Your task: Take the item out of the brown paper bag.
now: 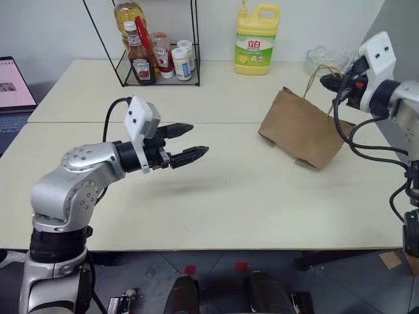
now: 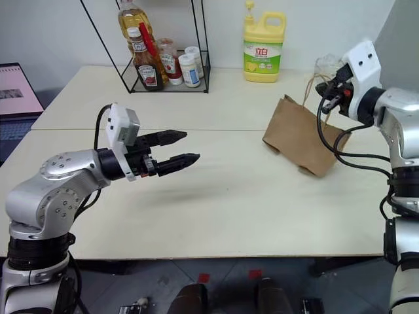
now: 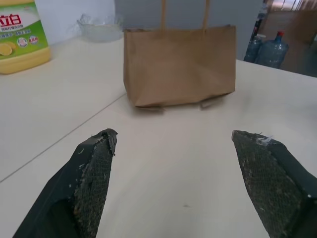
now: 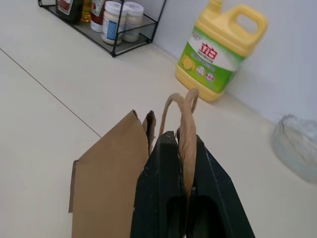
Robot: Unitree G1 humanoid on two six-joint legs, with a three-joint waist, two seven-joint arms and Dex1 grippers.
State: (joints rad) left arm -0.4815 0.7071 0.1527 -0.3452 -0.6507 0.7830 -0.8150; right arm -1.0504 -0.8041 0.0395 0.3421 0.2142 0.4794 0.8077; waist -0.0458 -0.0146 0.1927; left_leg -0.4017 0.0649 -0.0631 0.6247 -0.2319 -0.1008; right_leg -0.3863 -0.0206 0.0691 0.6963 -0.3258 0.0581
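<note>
Right wrist view: my right gripper (image 4: 185, 148) pinches cord handle (image 4: 184, 119) of brown paper bag (image 1: 301, 127), tilted on table (image 1: 229, 196). My left gripper (image 1: 184, 142) spread, well apart from bag.

Brown paper bag (image 1: 300, 127) plain kraft, tan cord handles (image 4: 184, 130). Detergent bottle (image 1: 256, 39) yellow, green label. Table (image 1: 216, 196) cream. Gripper fingers (image 3: 91, 181) black.

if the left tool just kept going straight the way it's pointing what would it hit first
Probably the brown paper bag. The left tool is open, hovering above the table, and its wrist view looks straight at the bag's side with nothing between. Depth is hard to judge, so it might skim past.
</note>
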